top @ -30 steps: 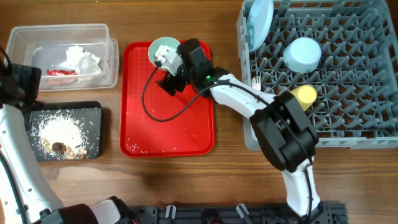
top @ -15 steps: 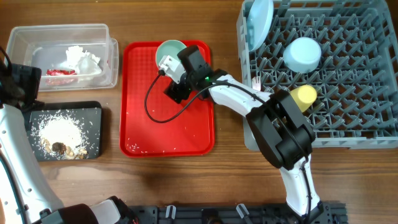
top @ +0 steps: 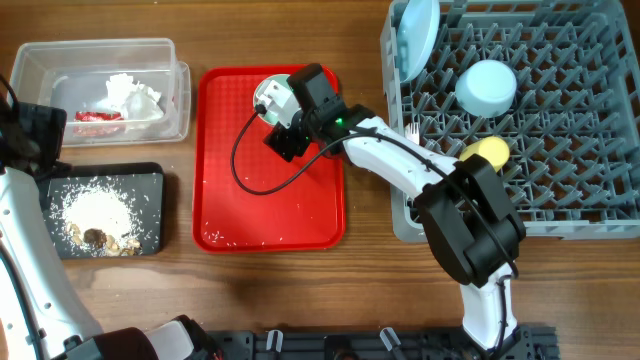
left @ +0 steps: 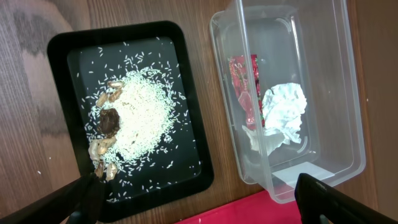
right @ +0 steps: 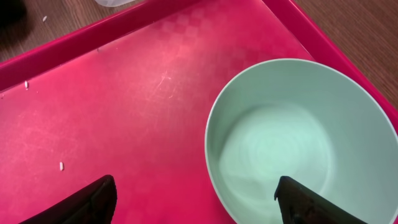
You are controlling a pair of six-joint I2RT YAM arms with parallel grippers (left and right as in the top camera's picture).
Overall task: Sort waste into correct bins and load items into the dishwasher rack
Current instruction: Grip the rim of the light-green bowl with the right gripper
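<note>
A pale green small bowl (right: 298,143) sits at the far end of the red tray (top: 270,210). In the overhead view the bowl (top: 262,92) is mostly hidden under my right gripper (top: 280,120). My right gripper (right: 199,199) is open and low over the tray, with the bowl's near rim between its fingers. My left gripper (left: 205,205) is open and empty above the black tray (left: 68,50) and the clear tub (left: 348,112). The tub holds a white napkin (left: 283,112) and a red wrapper (left: 245,87). The black tray holds brown scraps (left: 109,121) and whitish crumbs.
The grey rack (top: 560,190) at the right holds a pale blue plate (top: 418,35) upright, a pale blue bowl (top: 487,85), a yellow cup (top: 490,152) and a white fork (top: 412,130). A few crumbs lie on the red tray's near end.
The pale green bowl has slid nearer, under my right gripper, and shows less from above now. My left arm has not moved.
</note>
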